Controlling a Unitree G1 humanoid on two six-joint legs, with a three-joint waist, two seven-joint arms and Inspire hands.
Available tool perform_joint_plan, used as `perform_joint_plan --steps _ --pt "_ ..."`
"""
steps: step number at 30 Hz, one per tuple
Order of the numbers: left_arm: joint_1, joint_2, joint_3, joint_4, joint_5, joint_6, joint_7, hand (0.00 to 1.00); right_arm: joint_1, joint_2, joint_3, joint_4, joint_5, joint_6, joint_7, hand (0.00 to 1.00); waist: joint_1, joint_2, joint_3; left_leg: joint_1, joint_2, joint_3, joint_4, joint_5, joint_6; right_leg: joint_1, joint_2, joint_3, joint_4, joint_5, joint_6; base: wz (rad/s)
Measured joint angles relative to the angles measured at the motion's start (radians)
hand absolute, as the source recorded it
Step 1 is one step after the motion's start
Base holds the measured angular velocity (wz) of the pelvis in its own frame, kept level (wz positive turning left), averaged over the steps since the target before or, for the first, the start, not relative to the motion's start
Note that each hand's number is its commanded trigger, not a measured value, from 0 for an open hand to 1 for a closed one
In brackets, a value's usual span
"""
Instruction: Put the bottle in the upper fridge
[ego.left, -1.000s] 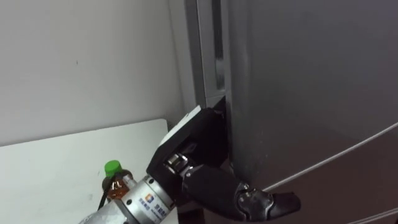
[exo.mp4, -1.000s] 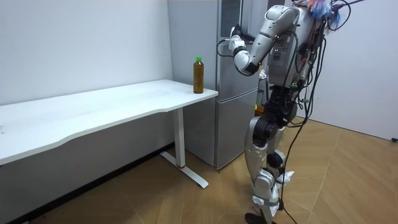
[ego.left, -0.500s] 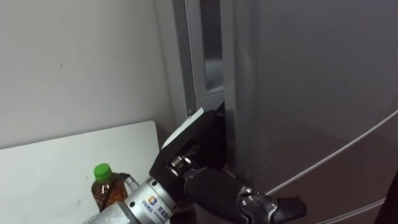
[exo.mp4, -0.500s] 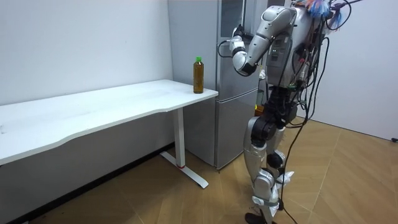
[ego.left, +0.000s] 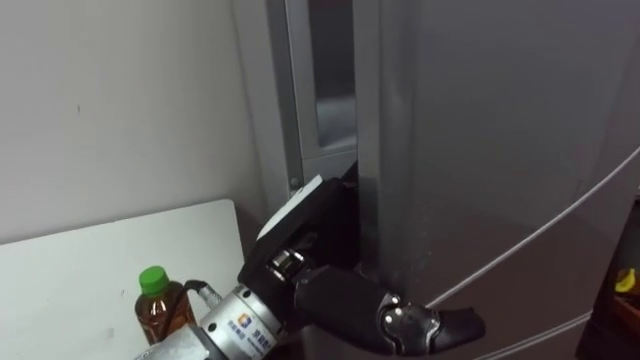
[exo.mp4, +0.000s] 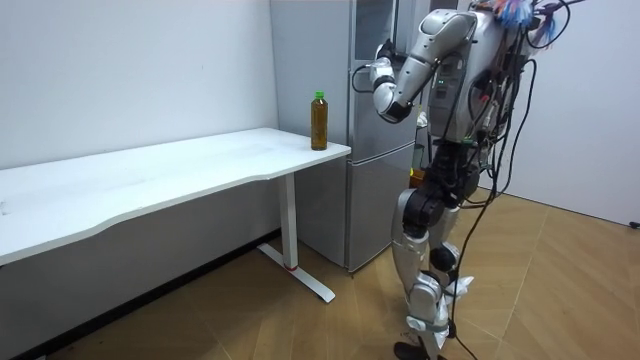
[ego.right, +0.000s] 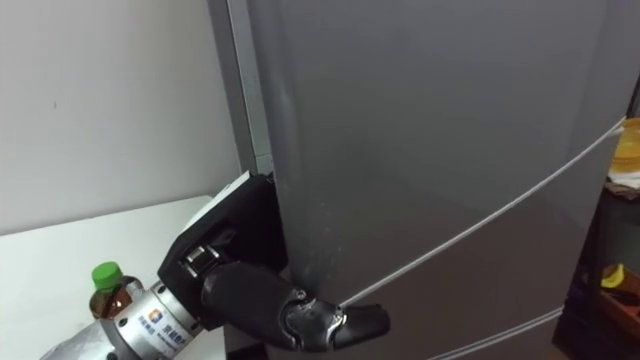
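- Since a second ago the gap (ego.left: 335, 95) at the edge of the upper fridge door (ego.left: 480, 150), just above the left hand (ego.left: 335, 300), has widened and shows a pale inner panel; the eye views have shifted as well.
- In the room view the bottle (ego.left: 160, 312) has kept its place: it stands upright on the white worktop (ego.left: 80, 265), green cap up and brown liquid inside, near the corner closest to the fridge (exo.mp4: 330, 60).
- From the hand, the bottle is off to the left, beyond the wrist and well apart from it; neither the palm nor the thumb touches it.
- The left hand is at the door's edge, its white back plate turned up.
- Its thumb (ego.left: 450, 327) lies straight across the door's front.
- The other fingers reach into the gap behind the edge and are hidden, so I cannot tell whether the hand grips the door.
- The robot stands upright on the wooden floor (exo.mp4: 250, 320), close in front of the fridge, left arm raised to it.
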Motion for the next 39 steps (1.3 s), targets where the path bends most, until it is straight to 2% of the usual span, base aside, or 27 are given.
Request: perform_joint_plan --steps 6,10,17,20,28,33,37,39 --pt "0.000 -0.007 -0.001 0.000 0.000 0.000 -0.007 0.00 0.006 -0.002 -0.020 -0.001 0.001 0.000 0.021 0.00 -0.004 0.003 -0.0014 0.000 0.001 0.023 0.000 -0.002 0.003 -0.008 0.001 0.018 0.012 0.009 0.002 -0.10" --pt "0.000 -0.013 -0.007 0.000 -0.002 0.000 -0.011 0.00 0.005 -0.002 -0.022 -0.001 0.004 -0.001 0.027 0.00 -0.022 0.006 -0.0004 0.004 0.001 0.033 0.000 -0.003 0.005 -0.008 0.001 0.025 0.011 0.017 0.004 -0.06" --pt "0.000 -0.019 -0.036 0.000 -0.005 -0.009 -0.013 0.00 0.005 -0.013 -0.049 0.000 0.013 0.005 0.031 0.00 -0.036 0.022 0.0054 0.013 0.000 0.065 0.000 -0.013 0.018 -0.008 -0.001 0.041 0.011 0.029 0.012 -0.11" --pt "0.000 -0.025 -0.039 0.000 -0.004 -0.009 -0.026 0.00 0.005 -0.015 -0.050 -0.001 0.018 0.005 0.032 0.00 -0.053 0.031 0.0064 0.016 -0.003 0.075 -0.001 -0.015 0.021 -0.009 -0.001 0.053 0.011 0.032 0.017 -0.11" --pt "-0.008 -0.052 -0.077 0.004 -0.002 -0.011 -0.048 0.00 0.005 -0.019 -0.049 -0.002 0.049 0.005 0.034 0.00 -0.087 0.036 0.0058 0.017 -0.002 0.102 -0.001 -0.015 0.022 -0.020 0.005 0.086 0.012 0.041 0.018 -0.12" --pt "-0.060 -0.062 -0.112 0.045 -0.002 -0.011 -0.050 0.00 0.005 -0.024 -0.049 -0.005 0.048 0.002 0.031 0.00 -0.109 0.037 0.0064 0.020 -0.002 0.105 0.000 -0.015 0.022 -0.020 0.008 0.095 0.012 0.044 0.017 -0.03" --pt "-0.116 -0.089 -0.145 0.100 -0.002 -0.011 -0.071 0.00 0.006 -0.034 -0.048 -0.004 0.048 0.000 0.023 0.00 -0.118 0.039 0.0073 0.023 -0.001 0.110 -0.002 -0.015 0.021 -0.020 0.010 0.098 0.012 0.044 0.017 -0.03" --pt "-0.125 -0.094 -0.159 0.118 -0.002 -0.011 -0.079 0.00 0.007 -0.039 -0.047 -0.003 0.045 0.000 0.020 0.00 -0.118 0.039 0.0079 0.026 0.000 0.118 -0.004 -0.015 0.019 -0.020 0.012 0.102 0.012 0.043 0.015 -0.10"
